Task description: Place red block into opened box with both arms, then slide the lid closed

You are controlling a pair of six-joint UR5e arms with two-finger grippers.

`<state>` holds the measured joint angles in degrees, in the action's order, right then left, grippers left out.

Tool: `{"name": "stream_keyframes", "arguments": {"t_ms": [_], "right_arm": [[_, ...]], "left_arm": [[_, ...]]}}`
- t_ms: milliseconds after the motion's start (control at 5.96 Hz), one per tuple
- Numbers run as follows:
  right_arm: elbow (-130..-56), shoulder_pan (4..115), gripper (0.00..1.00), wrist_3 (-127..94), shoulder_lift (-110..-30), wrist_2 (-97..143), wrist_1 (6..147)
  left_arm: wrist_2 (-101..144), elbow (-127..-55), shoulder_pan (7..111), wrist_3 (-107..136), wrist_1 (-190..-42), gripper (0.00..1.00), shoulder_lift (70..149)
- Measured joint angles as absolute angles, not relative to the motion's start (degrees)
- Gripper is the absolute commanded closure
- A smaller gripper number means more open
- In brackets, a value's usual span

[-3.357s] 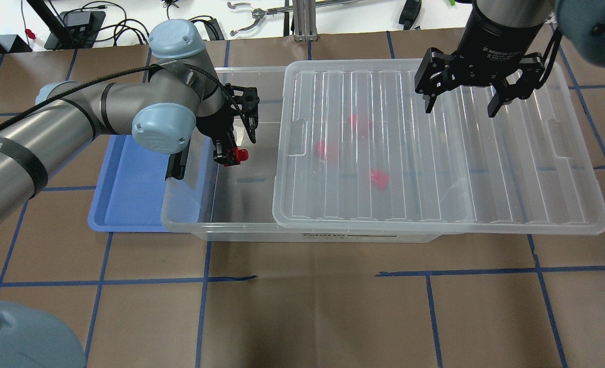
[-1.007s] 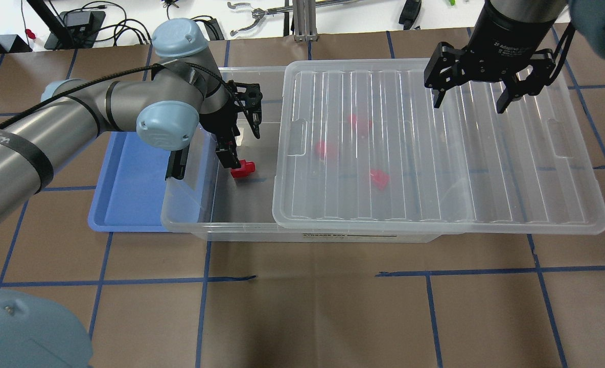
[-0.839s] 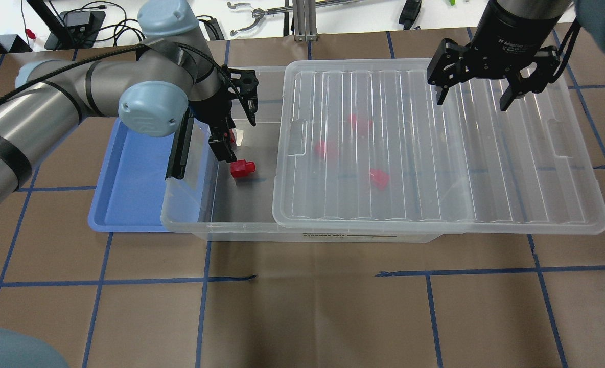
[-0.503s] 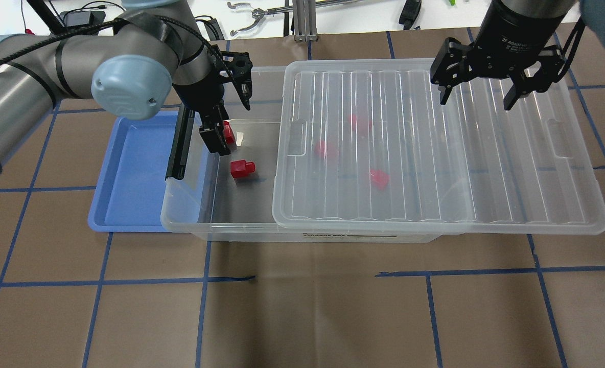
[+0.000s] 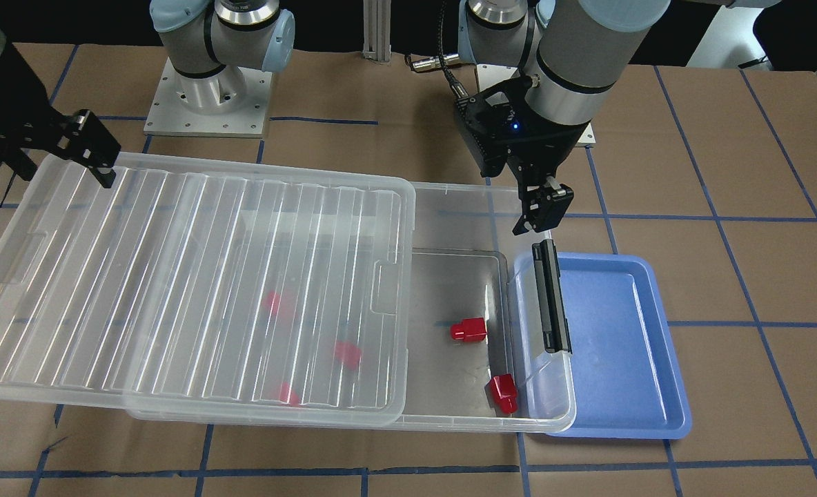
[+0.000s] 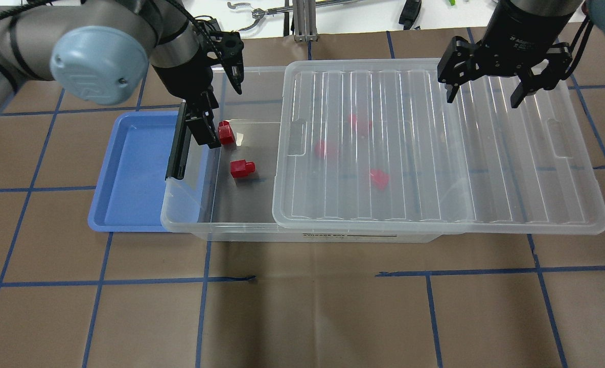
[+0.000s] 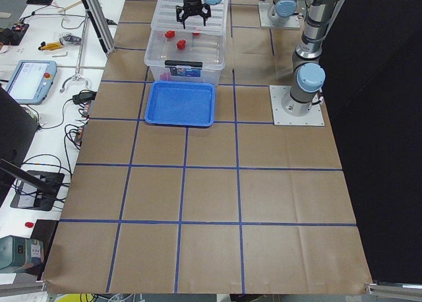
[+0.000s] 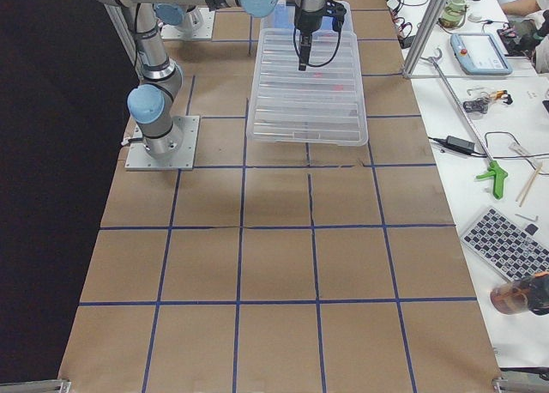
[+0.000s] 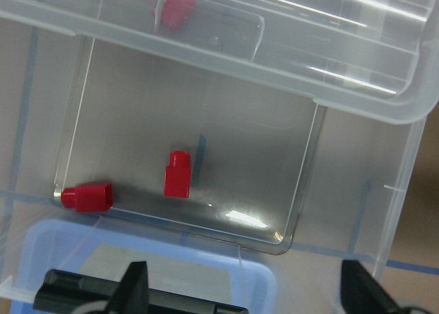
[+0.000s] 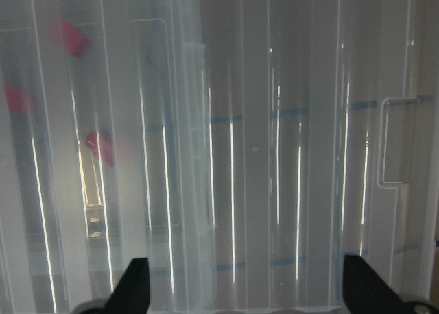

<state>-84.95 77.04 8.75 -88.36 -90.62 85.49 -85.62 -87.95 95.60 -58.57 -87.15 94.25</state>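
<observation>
A red block (image 6: 242,168) lies loose on the floor of the clear box (image 6: 190,225), in its uncovered left end. Another red block (image 6: 226,133) sits in the far left corner, and three more show blurred under the lid (image 6: 486,168). The lid covers most of the box and overhangs its right end. My left gripper (image 6: 222,105) hangs open and empty above the box's far left corner, over the black latch (image 6: 177,148). My right gripper (image 6: 484,94) is open above the lid's far right part, holding nothing.
A blue tray (image 6: 129,174) lies against the box's left end, partly under it. Tools and cables lie on the white bench (image 6: 261,15) beyond the far edge. Brown paper with blue tape lines (image 6: 302,306) covers the table in front.
The left gripper opened and let go of the red block, which now lies on the box floor. It then rose and pulled back toward the far left. The right gripper drifted slightly right.
</observation>
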Motion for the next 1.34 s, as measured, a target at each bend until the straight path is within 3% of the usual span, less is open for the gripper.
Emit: {"name": "stream_keyframes", "arguments": {"t_ms": [839,1343], "right_arm": [[-85.78,63.03,0.00,24.97,-83.96,-95.33,89.32],[-94.48,55.46,0.00,32.13,-82.06,-97.72,100.71]], "left_arm": [[-87.86,-86.02,92.99,-9.58,-87.01,0.02,90.61],[-87.38,-87.34,90.28,-5.66,-88.64,0.02,88.59]]}}
